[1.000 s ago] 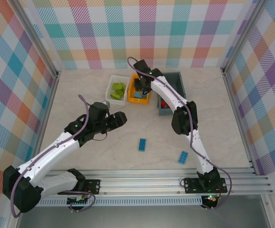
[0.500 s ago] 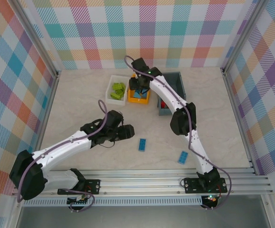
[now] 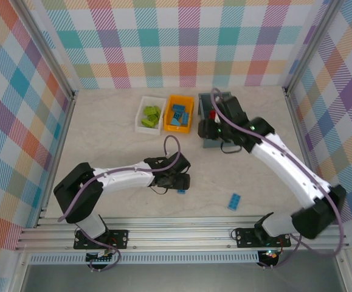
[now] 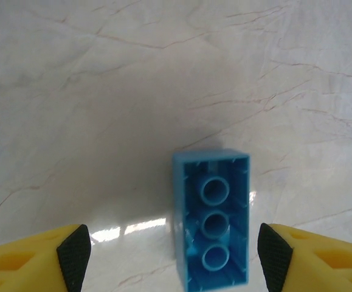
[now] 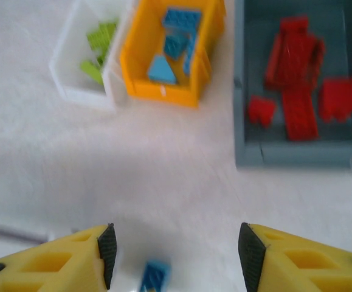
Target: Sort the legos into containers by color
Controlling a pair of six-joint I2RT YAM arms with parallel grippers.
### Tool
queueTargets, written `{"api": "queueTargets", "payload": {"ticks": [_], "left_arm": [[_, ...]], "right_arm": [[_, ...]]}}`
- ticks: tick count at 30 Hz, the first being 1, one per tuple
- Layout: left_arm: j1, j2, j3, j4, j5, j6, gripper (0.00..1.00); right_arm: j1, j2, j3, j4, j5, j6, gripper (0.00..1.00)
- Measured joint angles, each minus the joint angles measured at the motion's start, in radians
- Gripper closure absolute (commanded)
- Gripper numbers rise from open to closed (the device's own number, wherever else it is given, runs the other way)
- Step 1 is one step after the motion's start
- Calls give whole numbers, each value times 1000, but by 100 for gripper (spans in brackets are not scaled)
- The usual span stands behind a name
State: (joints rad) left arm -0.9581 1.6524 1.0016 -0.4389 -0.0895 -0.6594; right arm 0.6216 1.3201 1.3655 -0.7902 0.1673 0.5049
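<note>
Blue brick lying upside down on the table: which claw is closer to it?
Left. The left gripper straddles the blue brick, one finger on each side. The right gripper hovers far off, near the grey bin.

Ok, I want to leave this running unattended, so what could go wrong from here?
The blue brick lies hollow side up, off-centre in the open left gripper; closing may shove or twist it aside. The orange bin stands beside the white tray, so a sloppy release could land blue among the green bricks.
</note>
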Motion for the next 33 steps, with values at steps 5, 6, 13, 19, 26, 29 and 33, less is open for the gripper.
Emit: {"api": "queueTargets", "payload": {"ticks": [5,6,13,19,26,29,33], "left_arm": [[-8,68,32,5,-2,26,36],[-11,80,36,5,-2,28,38],[-36,127,52,14,-24,50,69],[-22,126,92,-21,-69,63,72],[180,134,335,-108,-50,171,73],[272,187,497,-116,-40,221,73],[358,322,714,-121,-32,286,73]], "right_arm": [[2,-203,-209,-98,-48,76,43],[3,-231,-233,-113,-54,89,43],[8,-360,-337,-195,-106,169,46],[47,-362,-403,-129,-212,164,45],[237,-325,-426,101,-251,134,38],[306,-351,-471,246,-171,126,34],[327,-408,-572,442,-42,102,25]]}}
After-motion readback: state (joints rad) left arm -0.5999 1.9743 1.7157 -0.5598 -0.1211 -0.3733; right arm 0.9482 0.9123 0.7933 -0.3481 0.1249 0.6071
